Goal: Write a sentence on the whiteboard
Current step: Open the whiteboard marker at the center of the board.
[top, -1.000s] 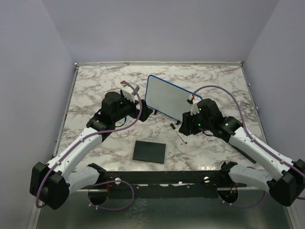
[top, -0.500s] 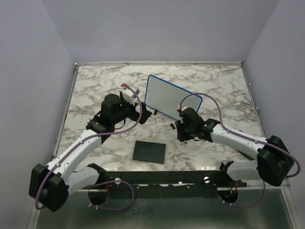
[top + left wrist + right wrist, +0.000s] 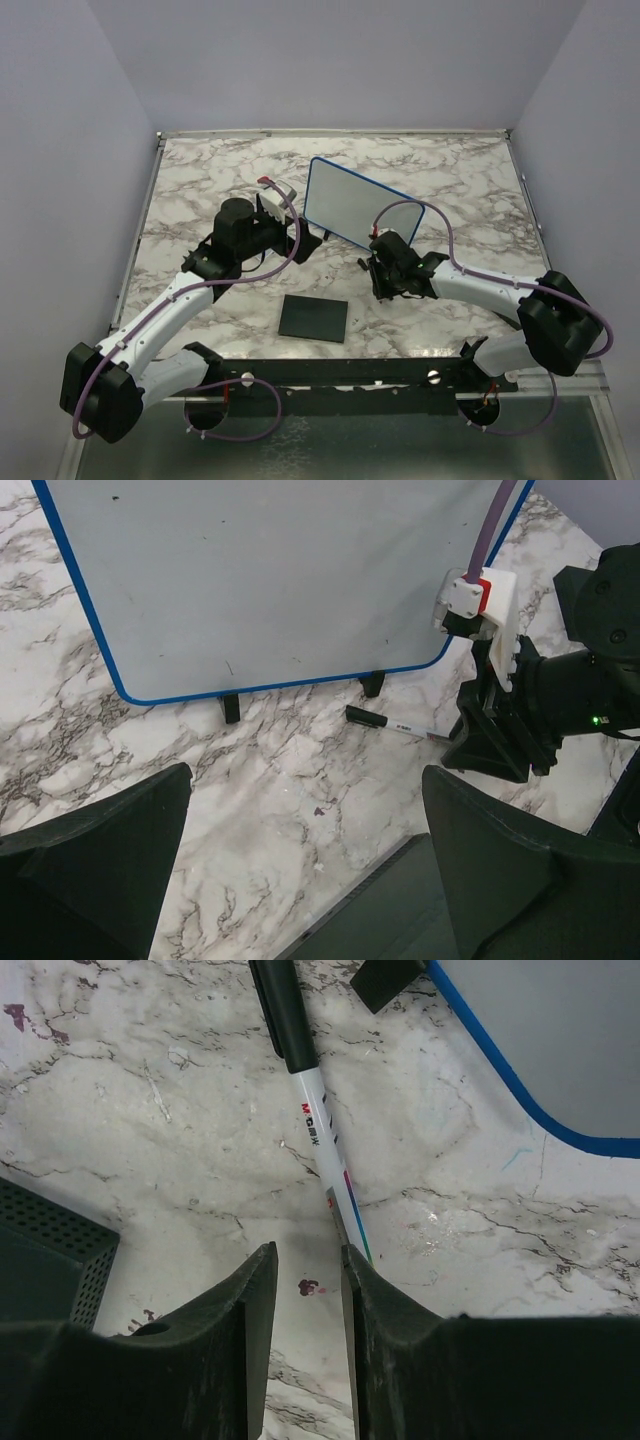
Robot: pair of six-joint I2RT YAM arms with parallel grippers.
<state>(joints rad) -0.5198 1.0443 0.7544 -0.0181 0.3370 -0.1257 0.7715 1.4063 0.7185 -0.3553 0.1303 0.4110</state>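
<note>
Lying nearest the arm bases is a flat black square pad (image 3: 314, 317) on the grey-veined marble table (image 3: 200, 180). Beyond it, the right gripper (image 3: 308, 1255) points down with a narrow gap, one finger at the tail of a white, black-capped marker (image 3: 318, 1135). The left gripper (image 3: 305, 775) gapes wide, facing the blue-rimmed white rectangular whiteboard (image 3: 270, 580), which stands just behind the marker.

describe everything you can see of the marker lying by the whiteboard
The marker is a slim pen with a black cap and a white, plastic-looking barrel carrying small print and coloured stripes. Capped, it lies flat on the marble table, just in front of the whiteboard, with its cap end near one black foot. Its tail runs up to one fingertip of the right gripper; whether they touch cannot be told.
</note>
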